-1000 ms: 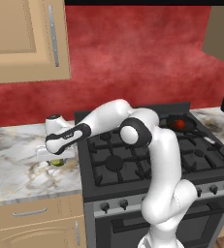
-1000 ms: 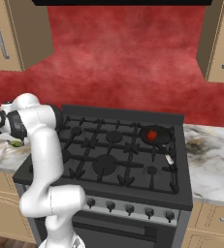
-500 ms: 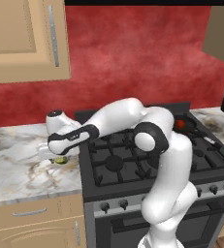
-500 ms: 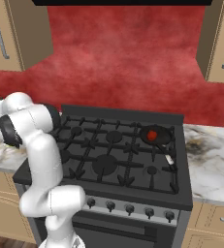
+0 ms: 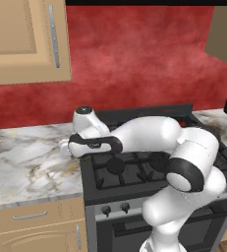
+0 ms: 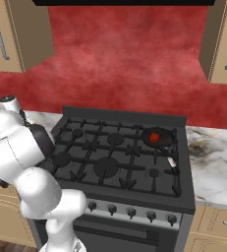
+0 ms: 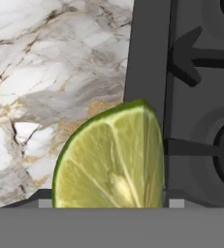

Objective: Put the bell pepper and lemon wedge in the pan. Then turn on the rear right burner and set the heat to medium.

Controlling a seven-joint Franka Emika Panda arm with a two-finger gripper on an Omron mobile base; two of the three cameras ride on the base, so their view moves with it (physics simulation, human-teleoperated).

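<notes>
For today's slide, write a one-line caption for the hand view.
Close-up from the hand: the lemon wedge, cut face up, lies on the marble counter beside the dark stove edge.

Glossy white arm (image 5: 149, 135) of rounded, bulbous segments; dark grey bands at the joints; a dark-capped white cylinder beside the stove (image 5: 134, 172).

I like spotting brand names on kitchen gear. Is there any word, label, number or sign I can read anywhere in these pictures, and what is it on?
No readable text in any view.
Stove: no brand name, and its knobs carry no marks that can be made out.
Cabinets, red wall, marble counter: plain.
Pan with the bell pepper, and the lemon wedge: no label.
</notes>
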